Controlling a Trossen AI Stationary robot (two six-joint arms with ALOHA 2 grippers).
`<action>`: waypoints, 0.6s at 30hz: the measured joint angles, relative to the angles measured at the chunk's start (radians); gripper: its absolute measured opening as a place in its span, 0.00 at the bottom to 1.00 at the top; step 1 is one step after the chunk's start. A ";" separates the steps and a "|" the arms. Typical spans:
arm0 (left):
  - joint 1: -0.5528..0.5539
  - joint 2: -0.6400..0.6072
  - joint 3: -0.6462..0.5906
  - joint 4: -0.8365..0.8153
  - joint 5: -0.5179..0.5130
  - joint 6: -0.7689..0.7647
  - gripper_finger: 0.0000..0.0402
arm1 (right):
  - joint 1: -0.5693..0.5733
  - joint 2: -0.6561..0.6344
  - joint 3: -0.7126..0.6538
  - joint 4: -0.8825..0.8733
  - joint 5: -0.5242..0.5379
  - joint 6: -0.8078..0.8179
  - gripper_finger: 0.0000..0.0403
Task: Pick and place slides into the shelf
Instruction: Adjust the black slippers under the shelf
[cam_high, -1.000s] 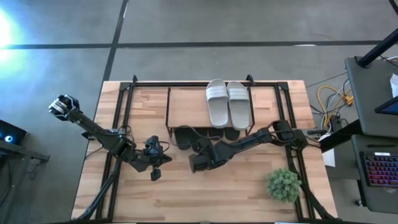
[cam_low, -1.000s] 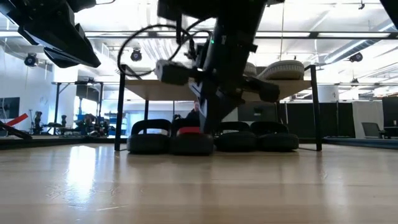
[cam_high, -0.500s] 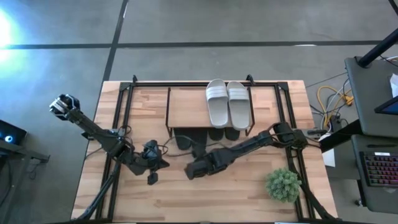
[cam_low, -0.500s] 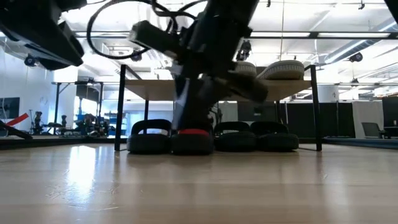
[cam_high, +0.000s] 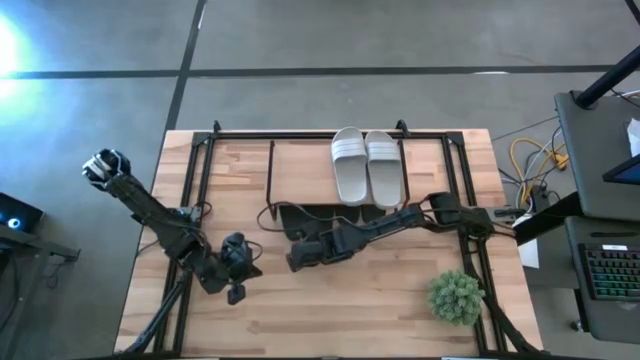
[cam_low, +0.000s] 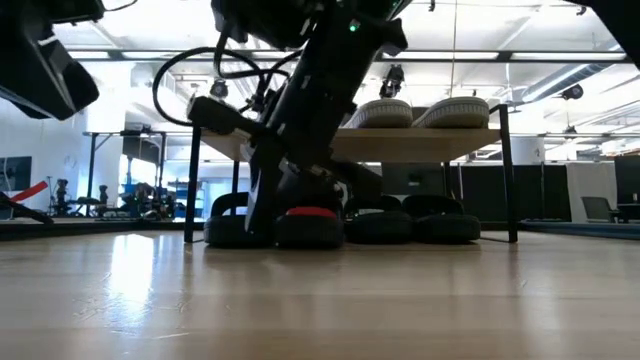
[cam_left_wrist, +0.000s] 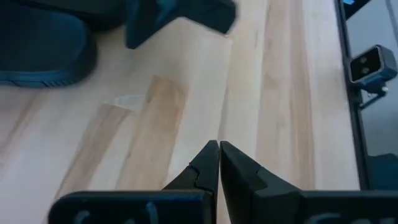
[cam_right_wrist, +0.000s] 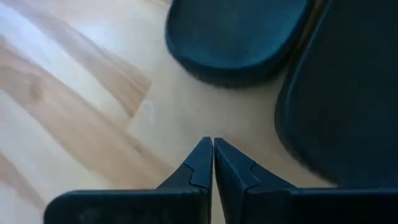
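From above, two white slides (cam_high: 366, 166) lie on the shelf (cam_high: 300, 172) top. The low view clearly shows four dark slides (cam_low: 310, 226) in a row beneath it. The right gripper (cam_high: 297, 258), fingers pressed together and empty, hangs just before the left dark slides. The left gripper (cam_high: 236, 293), also pinched closed on nothing, hovers over bare table (cam_high: 340, 315) nearer and left.

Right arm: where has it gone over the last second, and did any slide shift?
The right gripper, shut and empty, has swung toward the table's left along the shelf front, now by the leftmost dark slides. The left gripper, also shut, drew back toward the table's near edge. The two white slides on the top plank and the four dark ones below stayed put; so did the plant.
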 joint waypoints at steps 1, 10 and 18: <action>-0.007 0.000 0.000 0.001 0.000 -0.002 0.00 | -0.003 0.002 0.002 0.000 0.010 0.000 0.02; -0.040 0.000 0.000 0.000 0.000 -0.051 0.00 | -0.053 0.014 0.000 0.051 0.015 -0.059 0.02; -0.043 0.000 0.000 0.000 -0.001 -0.052 0.00 | -0.118 0.037 0.006 0.113 0.012 -0.092 0.02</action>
